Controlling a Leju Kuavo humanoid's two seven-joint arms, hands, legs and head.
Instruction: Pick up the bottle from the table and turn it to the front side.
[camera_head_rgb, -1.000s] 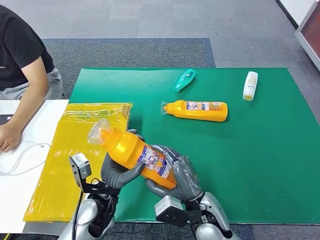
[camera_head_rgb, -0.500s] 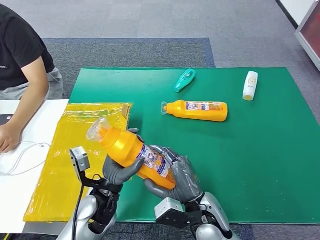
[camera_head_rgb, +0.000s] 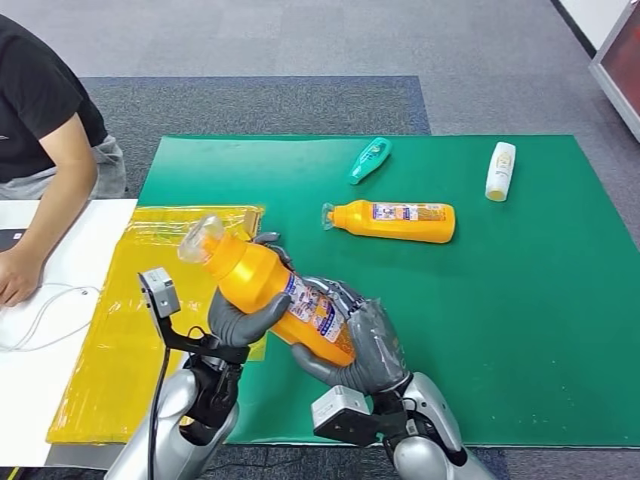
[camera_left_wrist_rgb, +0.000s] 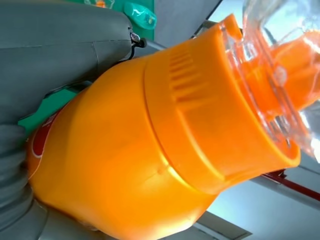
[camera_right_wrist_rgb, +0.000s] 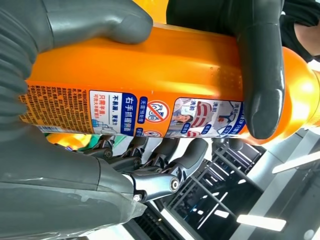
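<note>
Both of our hands hold the orange bottle (camera_head_rgb: 272, 295) above the near edge of the green surface (camera_head_rgb: 528, 330): our left hand (camera_head_rgb: 238, 325) wraps the upper body below the clear cap (camera_head_rgb: 195, 242), our right hand (camera_head_rgb: 362, 345) cups the base. We judge that turning it risks a slip, since the plastic looks slick and the two grips could twist against each other.

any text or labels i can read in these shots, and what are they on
"不易漏,更省力": white panel of the label on the held bottle, right wrist view.
"右手抓握侧面": blue panel beside it, same label.
Fine print at the label's end near the right hand: too small to read.
Label on the lying orange bottle: too small.
Green bottle and white bottle: nothing readable.
</note>
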